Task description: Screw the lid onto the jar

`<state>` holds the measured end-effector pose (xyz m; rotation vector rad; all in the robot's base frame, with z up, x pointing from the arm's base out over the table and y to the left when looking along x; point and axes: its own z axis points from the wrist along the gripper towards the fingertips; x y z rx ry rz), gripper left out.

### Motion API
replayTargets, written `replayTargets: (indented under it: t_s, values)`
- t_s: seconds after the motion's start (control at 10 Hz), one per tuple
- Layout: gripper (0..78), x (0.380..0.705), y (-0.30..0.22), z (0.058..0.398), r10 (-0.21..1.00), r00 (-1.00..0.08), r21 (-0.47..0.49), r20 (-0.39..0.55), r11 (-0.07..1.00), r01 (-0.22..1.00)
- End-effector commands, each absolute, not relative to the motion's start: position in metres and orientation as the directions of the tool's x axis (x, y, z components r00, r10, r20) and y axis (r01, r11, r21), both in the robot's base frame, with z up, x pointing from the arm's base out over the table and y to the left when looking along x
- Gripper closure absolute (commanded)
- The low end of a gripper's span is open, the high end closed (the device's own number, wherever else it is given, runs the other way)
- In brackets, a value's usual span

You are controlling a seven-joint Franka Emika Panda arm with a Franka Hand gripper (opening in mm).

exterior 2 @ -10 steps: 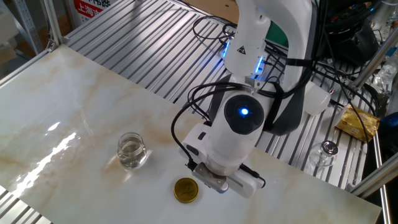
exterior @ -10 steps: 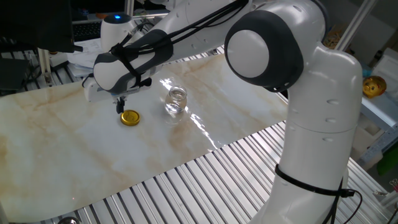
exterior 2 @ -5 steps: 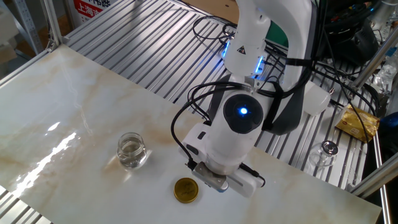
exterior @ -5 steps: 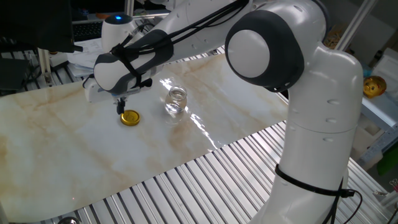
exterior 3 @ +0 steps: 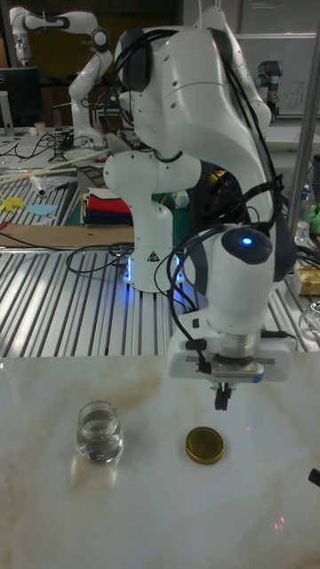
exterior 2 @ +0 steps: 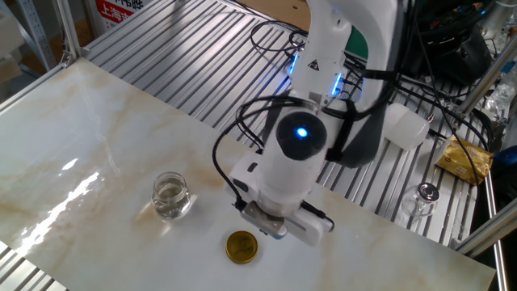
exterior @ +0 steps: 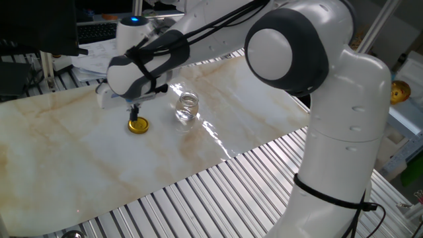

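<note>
Gripper (exterior 3: 222, 397) has shifted over the lid (exterior 3: 204, 445) — lying flat, jar (exterior 3: 99, 432) upright.

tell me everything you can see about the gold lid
The lid is a small round flat cap, shiny gold metal by its look, lying flat on the marble-patterned table, apart from the clear glass jar. The gripper hangs just above and beside it; its fingers look close together and nothing visibly touches the lid.

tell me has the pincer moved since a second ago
Yes. In one fixed view the pincer has shifted right, from beside the flat gold metal lid to just above it; the lid and small clear glass jar have stayed put.
</note>
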<state>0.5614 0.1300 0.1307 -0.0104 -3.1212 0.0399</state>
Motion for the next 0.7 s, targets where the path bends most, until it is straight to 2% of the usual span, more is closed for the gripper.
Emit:
replayTargets:
  t_s: [0.1, 0.3, 0.7]
  values:
    - [77.6, 0.567, 0.114, 0.125, -0.007, -1.000, -0.019, 0.001, 1.000, -0.007]
    - [77.6, 0.580, 0.105, 0.116, 0.009, -1.000, 0.057, 0.000, 0.998, 0.009]
    - [77.6, 0.605, 0.099, 0.118, -0.032, -0.999, -0.045, -0.005, 0.998, -0.031]
